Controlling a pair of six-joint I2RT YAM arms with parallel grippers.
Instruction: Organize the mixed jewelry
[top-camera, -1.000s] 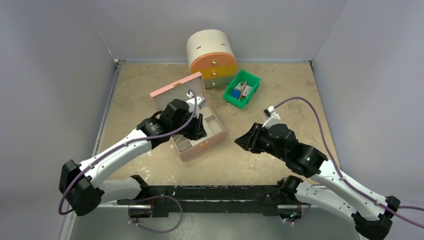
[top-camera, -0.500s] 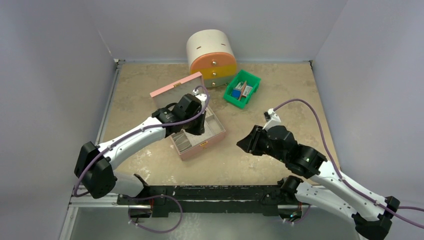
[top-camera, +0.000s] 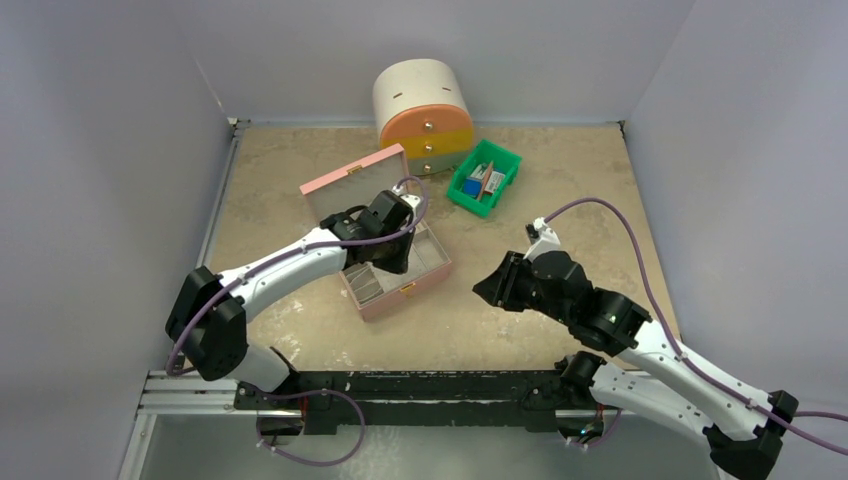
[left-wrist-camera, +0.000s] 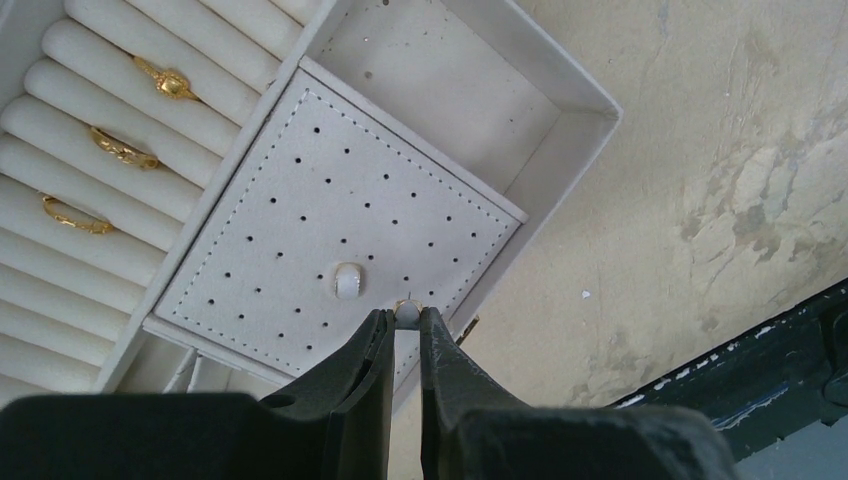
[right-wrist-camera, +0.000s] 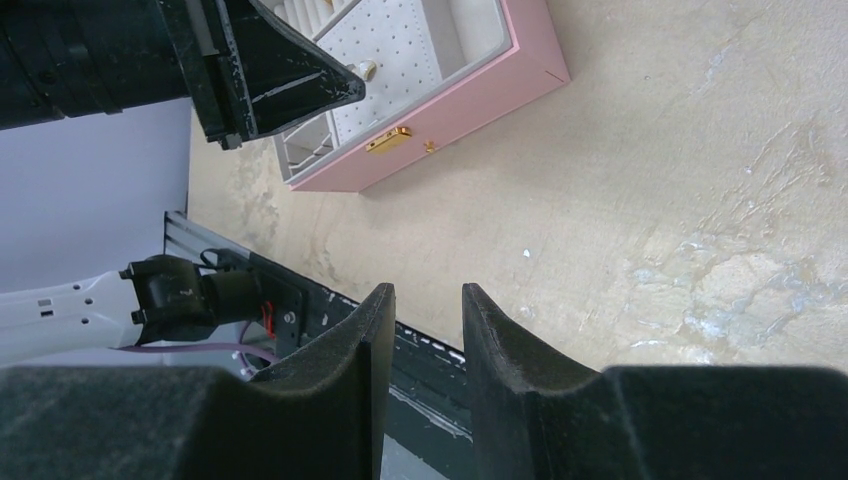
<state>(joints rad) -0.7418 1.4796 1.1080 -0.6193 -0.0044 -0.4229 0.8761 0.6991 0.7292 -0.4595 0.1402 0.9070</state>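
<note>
The pink jewelry box lies open on the table, its lid tilted back. My left gripper hangs over it. In the left wrist view the left gripper is shut on a tiny pale stud with a gold rim, just above the edge of the perforated white panel. Another pale stud sits in that panel. Three gold rings rest in the ring rolls. My right gripper hovers over bare table right of the box, open and empty.
A round cream drawer unit with orange and yellow fronts stands at the back. A green bin with coloured items sits beside it. The black rail runs along the near table edge.
My left arm has lowered its gripper, shifting it only a little sideways over the box. The right arm has hardly moved.
</note>
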